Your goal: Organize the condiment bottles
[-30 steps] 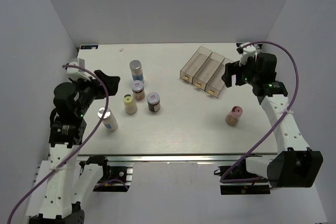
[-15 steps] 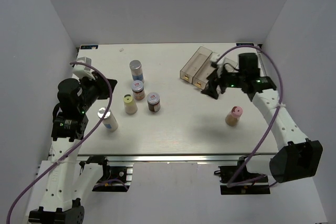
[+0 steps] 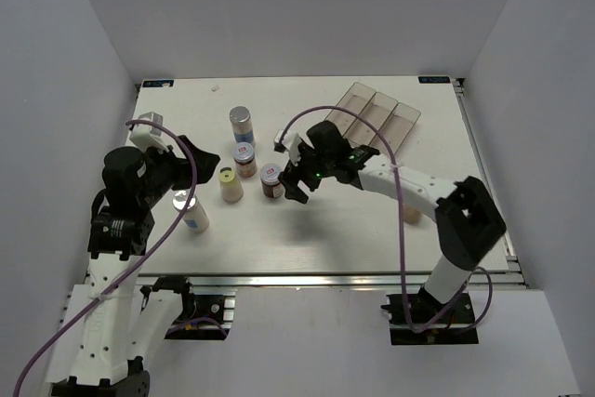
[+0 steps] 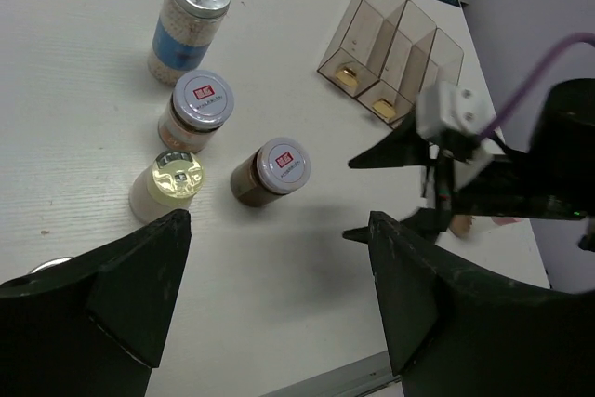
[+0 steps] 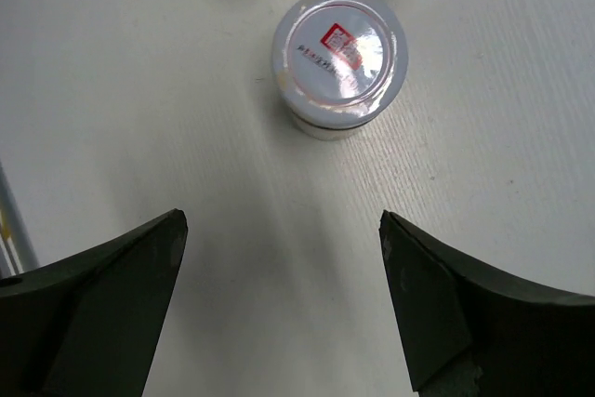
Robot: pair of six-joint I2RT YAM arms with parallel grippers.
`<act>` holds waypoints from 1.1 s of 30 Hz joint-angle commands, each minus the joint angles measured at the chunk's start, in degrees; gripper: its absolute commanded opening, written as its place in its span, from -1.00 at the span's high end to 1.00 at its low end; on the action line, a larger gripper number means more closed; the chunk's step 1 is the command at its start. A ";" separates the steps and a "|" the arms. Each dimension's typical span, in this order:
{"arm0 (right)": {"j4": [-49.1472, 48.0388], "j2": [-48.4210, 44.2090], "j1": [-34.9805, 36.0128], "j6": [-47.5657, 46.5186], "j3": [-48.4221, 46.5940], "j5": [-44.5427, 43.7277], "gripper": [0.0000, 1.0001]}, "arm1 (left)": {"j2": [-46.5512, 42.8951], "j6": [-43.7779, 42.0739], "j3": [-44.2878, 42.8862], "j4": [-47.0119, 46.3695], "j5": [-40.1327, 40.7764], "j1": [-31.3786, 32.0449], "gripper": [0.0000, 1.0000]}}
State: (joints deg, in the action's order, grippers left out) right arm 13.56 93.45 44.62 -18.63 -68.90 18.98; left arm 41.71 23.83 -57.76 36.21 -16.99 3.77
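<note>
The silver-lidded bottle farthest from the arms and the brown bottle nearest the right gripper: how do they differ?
The silver-lidded bottle is taller, its body pale with a blue band; the brown bottle is shorter and dark. The brown bottle's lid is pale with a red mark, the silver-lidded bottle's plain metal. Both stand upright.

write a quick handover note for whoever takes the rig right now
Left gripper: open, empty, above the table's left side.
Right gripper: open, empty, just short of a brown bottle, not touching.
Beside it stand another brown bottle, a yellow bottle and a blue bottle. A silver-lidded bottle is by the left arm; the pink-lidded bottle is mostly hidden by the right arm.
Tray: no bottle in it.
Done: nothing. Left: all six.
</note>
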 commanded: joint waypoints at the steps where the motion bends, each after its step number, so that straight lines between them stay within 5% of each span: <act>1: -1.87 4.18 0.82 7.29 -5.80 -5.62 -0.79 | -1.28 1.39 -0.25 1.67 0.65 -0.08 -0.73; 5: -1.52 10.34 3.28 9.58 -10.36 -13.70 -0.79 | -1.20 2.53 0.27 1.33 0.30 0.01 -0.73; 25: -5.30 23.44 4.42 12.13 -20.92 -14.24 -0.75 | 2.85 4.20 0.80 -1.58 -2.17 0.01 -0.73; 29: -5.56 22.92 4.34 11.86 -20.22 -14.41 -0.45 | 2.67 4.47 1.24 -2.02 -2.17 -0.08 -0.73; 32: -7.75 21.17 4.42 11.25 -18.29 -13.97 -0.10 | 2.85 4.73 1.68 -2.89 -2.17 0.01 -0.73; 33: -8.02 20.64 4.42 10.82 -17.94 -13.89 0.16 | 2.85 4.90 1.86 -3.16 -2.25 0.01 -0.73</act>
State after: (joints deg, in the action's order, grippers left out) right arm 8.69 116.62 48.93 -6.92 -87.39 5.26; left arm 44.80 28.25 -56.58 34.92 -18.48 3.77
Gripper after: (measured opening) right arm 0.694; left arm 0.866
